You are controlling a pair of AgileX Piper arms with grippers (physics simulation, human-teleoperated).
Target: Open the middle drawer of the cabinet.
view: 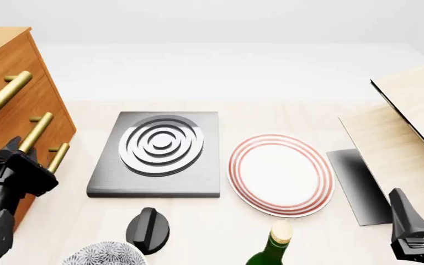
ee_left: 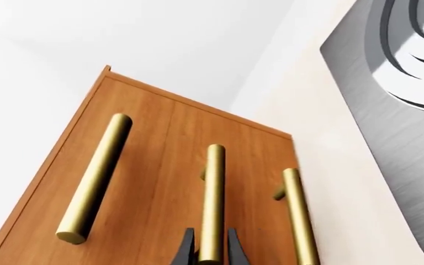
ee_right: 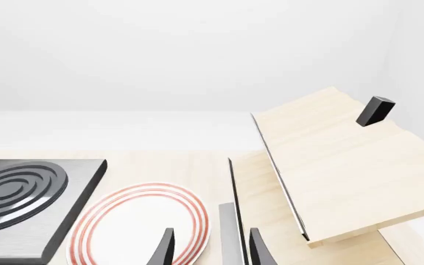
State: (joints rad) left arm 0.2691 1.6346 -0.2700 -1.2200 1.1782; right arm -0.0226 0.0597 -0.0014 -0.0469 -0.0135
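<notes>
Cabinet (view: 17, 83): tall orange-brown wooden chest at the left edge of the counter (view: 220, 221), three stacked fronts, each with a brass bar handle. Middle drawer (ee_left: 175, 182): centre front, appearing flush with its neighbours, so judged not yet drawn out; its handle (ee_left: 213, 199) runs straight into the gap of the left end effector (ee_left: 210, 249). Left end effector: two dark fingers on either side of the middle bar at its near end, close to it; whether they press on the brass or merely flank it cannot be told from these views. Right end effector (ee_right: 210, 247): fingers parted, nothing between them, low on the far right side of the front view, well apart from the cabinet, to the right of the red-rimmed plate (view: 280, 174). Other items: grey hob plate with concentric rings (view: 158, 152) near the cabinet; pale wooden board (view: 411, 132) propped at the right; green bottle (view: 273, 245), black knob (view: 148, 227) and patterned bowl (view: 103, 254) along the near edge. Step in hand, as judged: securing the middle handle with the left arm. Next move calls for a firm closure on the bar, then a straight pull outward along the drawer's line of travel, avoiding any sideways drag that could slip the fingers off the round brass.
</notes>
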